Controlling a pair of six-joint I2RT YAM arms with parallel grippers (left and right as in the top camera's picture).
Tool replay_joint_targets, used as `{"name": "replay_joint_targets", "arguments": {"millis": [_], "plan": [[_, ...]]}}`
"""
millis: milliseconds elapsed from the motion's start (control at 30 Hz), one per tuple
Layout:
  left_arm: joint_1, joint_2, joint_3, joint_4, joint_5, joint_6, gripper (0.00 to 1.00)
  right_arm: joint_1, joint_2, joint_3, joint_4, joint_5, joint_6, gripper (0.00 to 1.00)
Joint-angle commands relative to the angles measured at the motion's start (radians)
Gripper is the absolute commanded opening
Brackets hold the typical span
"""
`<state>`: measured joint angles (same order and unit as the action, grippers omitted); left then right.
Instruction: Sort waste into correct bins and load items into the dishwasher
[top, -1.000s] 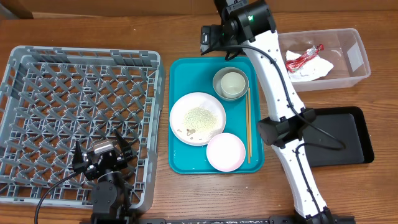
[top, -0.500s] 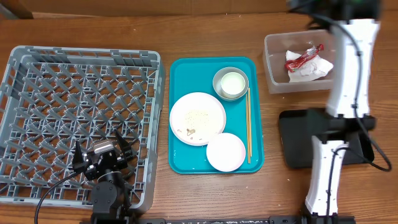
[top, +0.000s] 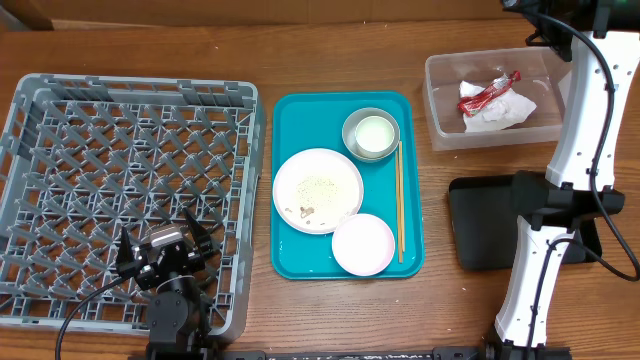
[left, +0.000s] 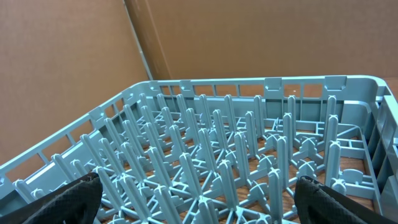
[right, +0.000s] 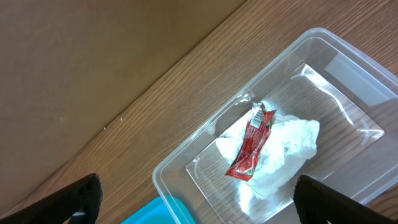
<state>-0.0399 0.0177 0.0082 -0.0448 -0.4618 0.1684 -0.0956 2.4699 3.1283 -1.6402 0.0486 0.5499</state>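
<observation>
The grey dish rack (top: 100, 150) stands at the left. My left gripper (top: 160, 252) sits open and empty over its front edge, facing its far side. The teal tray (top: 290, 110) holds a pinkish-white plate (top: 335, 170) with rice-like crumbs (top: 318, 188), a pale bowl (top: 363, 244), a metal bowl (top: 349, 132) with a white cup (top: 372, 134) inside, and chopsticks (top: 399, 200). The clear tub (top: 432, 100) holds the red wrapper (top: 490, 93) on the white napkin (top: 505, 112). My right gripper (right: 199, 202) is open and empty, high above the tub (right: 186, 155).
The black tray (top: 480, 225) lies at the right front, partly hidden by my right arm (top: 585, 90), which rises over it and the tub's right end. Bare wooden table runs between the rack, the teal tray and the bins.
My right arm has swung from above the teal tray's far end to the far right, over the clear tub. The left arm has not moved.
</observation>
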Motion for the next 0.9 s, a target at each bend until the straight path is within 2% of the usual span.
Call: {"name": "replay_joint_targets", "arguments": {"millis": [0,467,500,600,667,700,800,867], "plan": [[-0.006,-0.006,-0.003,-0.001,-0.019,0.014,1.0,-0.004,-0.022,0.013,0.003,-0.009,0.005,1.0],[-0.006,-0.006,-0.003,0.002,-0.036,0.031,1.0,-0.004,-0.022,0.013,0.003,-0.009,0.005,1.0],[-0.006,-0.006,-0.003,0.031,0.008,0.008,1.0,-0.004,-0.022,0.013,0.003,-0.009,0.005,1.0],[-0.006,-0.006,-0.003,0.153,0.302,-0.106,1.0,-0.004,-0.022,0.013,0.003,-0.009,0.005,1.0],[-0.006,-0.006,-0.003,0.239,0.527,-0.127,1.0,-0.004,-0.022,0.013,0.003,-0.009,0.005,1.0],[-0.006,-0.006,-0.003,0.296,0.587,-0.128,1.0,-0.004,-0.022,0.013,0.003,-0.009,0.005,1.0],[-0.006,-0.006,0.0,0.441,0.564,-0.173,1.0,-0.004,-0.022,0.013,0.003,-0.009,0.005,1.0],[-0.006,-0.005,0.023,0.484,0.51,-0.175,1.0,-0.004,-0.022,0.013,0.004,-0.009,0.005,1.0]]}}
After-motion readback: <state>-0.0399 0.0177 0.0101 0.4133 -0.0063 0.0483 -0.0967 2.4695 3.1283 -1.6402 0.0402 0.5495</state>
